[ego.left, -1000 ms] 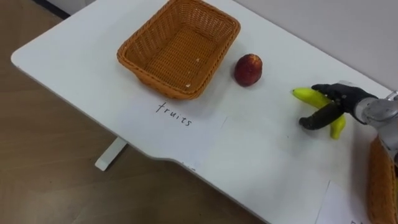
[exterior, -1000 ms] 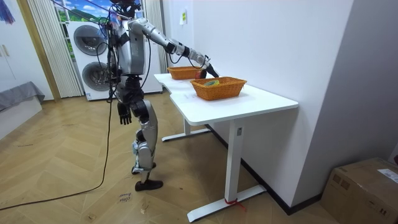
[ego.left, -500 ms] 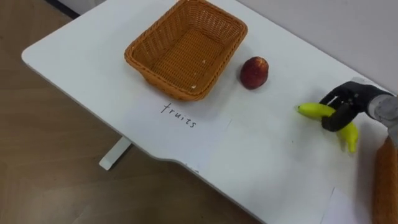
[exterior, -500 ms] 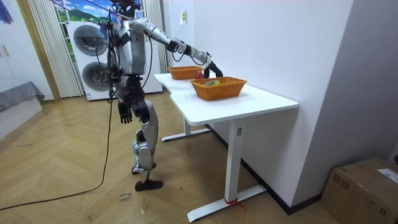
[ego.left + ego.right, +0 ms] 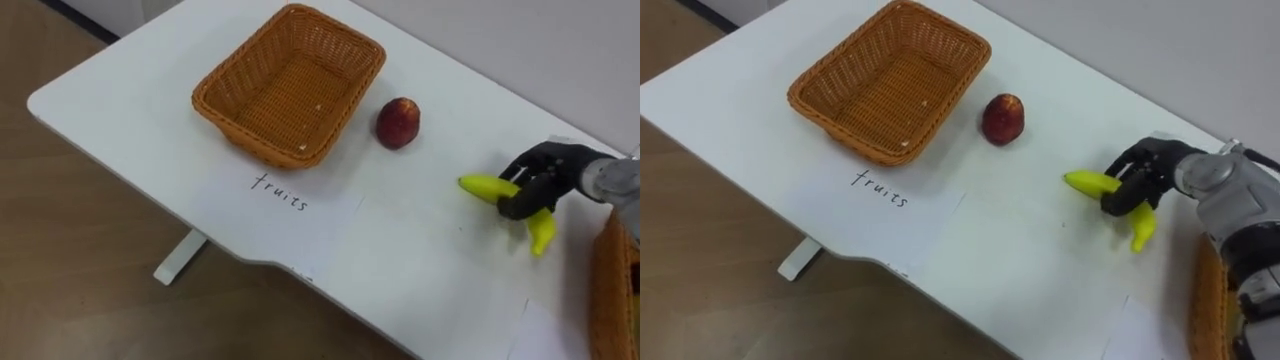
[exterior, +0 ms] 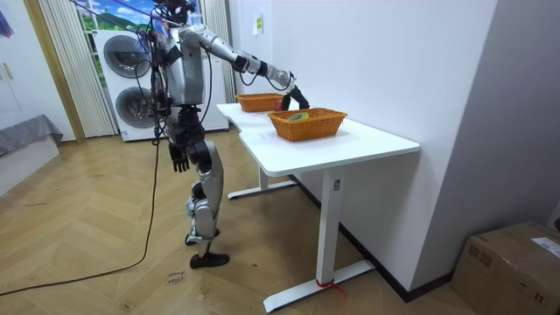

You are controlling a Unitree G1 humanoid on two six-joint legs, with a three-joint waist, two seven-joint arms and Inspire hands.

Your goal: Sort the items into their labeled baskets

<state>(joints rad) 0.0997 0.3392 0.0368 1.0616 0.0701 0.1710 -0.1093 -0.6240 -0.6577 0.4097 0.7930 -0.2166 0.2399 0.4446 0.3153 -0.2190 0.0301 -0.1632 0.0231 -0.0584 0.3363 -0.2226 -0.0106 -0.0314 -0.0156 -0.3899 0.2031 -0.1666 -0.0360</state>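
A yellow banana (image 5: 482, 186) lies at the right of the white table (image 5: 400, 270), and my right hand (image 5: 545, 170) has its dark fingers curled round the banana's middle; both ends stick out. A red apple (image 5: 398, 122) sits beside the empty wicker fruit basket (image 5: 285, 90) at the back left, with a paper label (image 5: 280, 192) in front of it. A second wicker basket (image 5: 612, 290) shows at the right edge. My left hand (image 6: 179, 157) hangs by my hip with relaxed fingers in the room view.
I stand at the table's long side. The table's front edge (image 5: 250, 255) drops to wooden floor at the left. A wall runs behind the table. In the room view, washing machines (image 6: 131, 79) stand behind me, and the nearer basket (image 6: 308, 122) holds some items.
My right hand's fingers have curled from straight to closed round the banana. The banana has shifted slightly towards me and to the left. The view itself has wobbled.
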